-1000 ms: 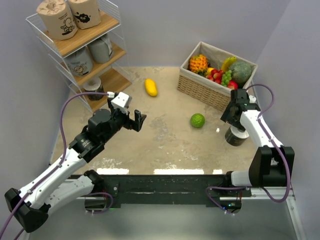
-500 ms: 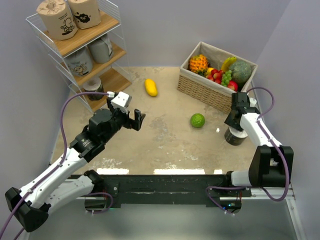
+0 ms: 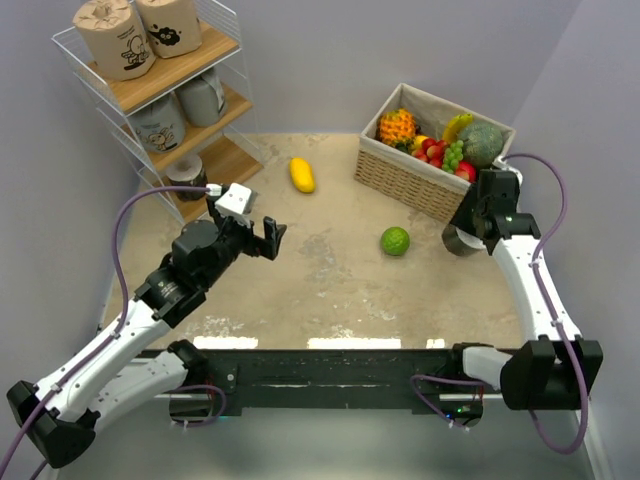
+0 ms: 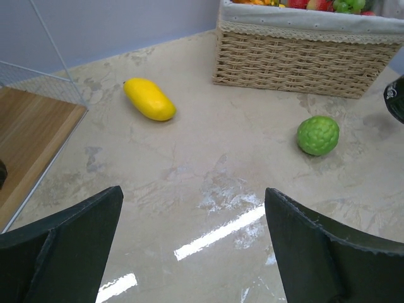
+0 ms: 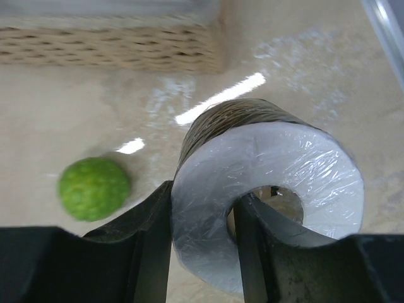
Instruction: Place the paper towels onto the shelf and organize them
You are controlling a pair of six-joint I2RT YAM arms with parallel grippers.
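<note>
My right gripper (image 5: 202, 211) is shut on a dark grey paper towel roll (image 5: 265, 183), one finger in its core hole and the other against its outer wall. The roll (image 3: 457, 240) hangs tilted above the table, just in front of the basket. The white wire shelf (image 3: 215, 47) stands at the back left. It holds two tan rolls (image 3: 112, 38) on top, a pale grey roll (image 3: 158, 122) and a cream roll (image 3: 203, 97) on the middle board, and a dark roll (image 3: 187, 172) at the bottom. My left gripper (image 3: 275, 238) hovers open and holds nothing; its fingers (image 4: 76, 233) stand wide apart.
A wicker fruit basket (image 3: 400, 178) sits at the back right. A green lime (image 3: 395, 241) lies left of the held roll, and a yellow mango (image 3: 301, 174) lies between shelf and basket. Walls close in on both sides.
My right gripper has shut on the dark grey roll, lifted it off the table and carried it back toward the basket, tilted. The left arm has drifted slightly left.
</note>
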